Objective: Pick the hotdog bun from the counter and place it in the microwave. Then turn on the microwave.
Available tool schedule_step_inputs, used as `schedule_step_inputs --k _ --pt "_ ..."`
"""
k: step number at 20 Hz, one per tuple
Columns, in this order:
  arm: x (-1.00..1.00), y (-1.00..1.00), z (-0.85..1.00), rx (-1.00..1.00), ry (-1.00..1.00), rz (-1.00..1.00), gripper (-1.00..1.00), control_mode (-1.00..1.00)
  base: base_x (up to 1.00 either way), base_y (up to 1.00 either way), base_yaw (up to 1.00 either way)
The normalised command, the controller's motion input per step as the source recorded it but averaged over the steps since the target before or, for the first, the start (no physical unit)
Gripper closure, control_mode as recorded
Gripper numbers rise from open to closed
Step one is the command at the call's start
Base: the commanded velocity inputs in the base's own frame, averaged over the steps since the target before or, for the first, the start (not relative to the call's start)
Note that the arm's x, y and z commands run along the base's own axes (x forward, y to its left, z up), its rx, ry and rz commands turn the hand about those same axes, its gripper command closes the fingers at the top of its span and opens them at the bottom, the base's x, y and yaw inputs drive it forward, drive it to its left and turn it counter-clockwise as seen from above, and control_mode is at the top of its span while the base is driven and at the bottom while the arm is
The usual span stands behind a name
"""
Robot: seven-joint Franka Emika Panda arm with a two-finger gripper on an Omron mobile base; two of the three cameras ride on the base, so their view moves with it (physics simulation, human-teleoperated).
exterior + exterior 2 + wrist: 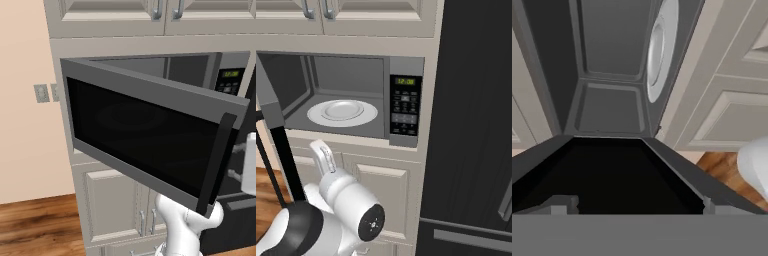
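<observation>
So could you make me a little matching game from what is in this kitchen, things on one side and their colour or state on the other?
Things:
1. microwave door
2. plate
3. keypad display
4. floor

Descriptions:
A. white, lying inside the oven
B. brown wood planks
C. swung wide open, black glass
D. glowing green digits

Pairs: 1-C, 2-A, 3-D, 4-B

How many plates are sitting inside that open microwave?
1. A single white plate lies flat on the floor of the microwave, about in the middle. It has nothing on it. The left part of the inside is in view too, and nothing lies there.
</observation>
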Motion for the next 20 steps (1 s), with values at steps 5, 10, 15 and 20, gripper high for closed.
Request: schedule_step_inputs --k 5,10,15,20 --pt "0.02 0.3 -0.03 0.01 0.0 0.0 -1.0 -1.0 0.0 0.0 0.0" --pt "0.0 0.25 -0.04 0.05 0.0 0.0 -1.0 -1.0 0.0 0.0 0.0" --pt "0.02 0.2 -0.05 0.09 0.0 0.01 -1.0 -1.0 0.0 0.0 0.0" --pt "0.05 0.2 -0.07 0.09 0.0 0.03 -1.0 -1.0 0.0 0.0 0.0"
